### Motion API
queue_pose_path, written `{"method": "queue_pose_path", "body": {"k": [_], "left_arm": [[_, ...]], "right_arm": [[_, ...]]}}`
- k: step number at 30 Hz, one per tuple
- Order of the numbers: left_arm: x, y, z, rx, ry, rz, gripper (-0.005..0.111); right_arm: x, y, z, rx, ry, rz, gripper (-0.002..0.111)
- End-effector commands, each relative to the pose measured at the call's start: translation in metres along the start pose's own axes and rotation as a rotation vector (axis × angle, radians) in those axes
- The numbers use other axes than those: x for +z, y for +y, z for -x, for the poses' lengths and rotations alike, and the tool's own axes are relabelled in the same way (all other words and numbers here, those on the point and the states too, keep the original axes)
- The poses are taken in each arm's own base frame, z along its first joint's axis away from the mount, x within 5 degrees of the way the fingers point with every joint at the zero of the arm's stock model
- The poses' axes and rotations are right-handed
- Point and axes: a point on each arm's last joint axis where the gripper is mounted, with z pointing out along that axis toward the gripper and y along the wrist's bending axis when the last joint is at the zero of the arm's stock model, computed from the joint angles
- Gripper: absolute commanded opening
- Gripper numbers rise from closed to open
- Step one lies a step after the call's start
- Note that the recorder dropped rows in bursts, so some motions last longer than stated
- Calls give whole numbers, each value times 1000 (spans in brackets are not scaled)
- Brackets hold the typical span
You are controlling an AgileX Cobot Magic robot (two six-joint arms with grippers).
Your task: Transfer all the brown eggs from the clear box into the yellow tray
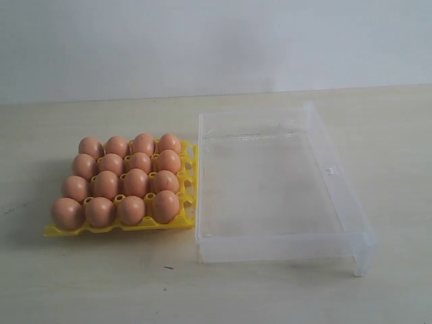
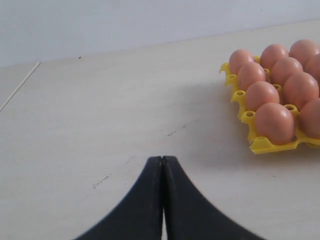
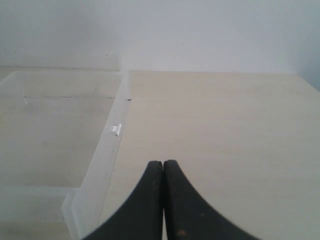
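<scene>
Left gripper [image 2: 162, 160] and right gripper [image 3: 163, 164] sit closed, empty; brown eggs [image 1: 136, 182], seemingly light, smooth and brittle, suit gentle pinching across the waist.

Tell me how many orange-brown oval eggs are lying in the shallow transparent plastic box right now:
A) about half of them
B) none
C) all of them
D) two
B: the clear box shows only its bare floor, while the brown eggs fill all four rows of the bright yellow plastic lattice tray beside it.
</scene>
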Motion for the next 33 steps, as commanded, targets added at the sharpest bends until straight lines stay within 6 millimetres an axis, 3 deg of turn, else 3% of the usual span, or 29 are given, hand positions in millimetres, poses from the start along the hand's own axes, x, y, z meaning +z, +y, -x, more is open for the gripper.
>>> {"method": "queue_pose_path", "body": {"k": [1, 33], "left_arm": [[0, 0, 2, -5, -13, -6, 0], [0, 0, 2, -5, -13, -6, 0]], "right_arm": [[0, 0, -1, -23, -8, 1, 0], [0, -2, -1, -18, -5, -38, 0]]}}
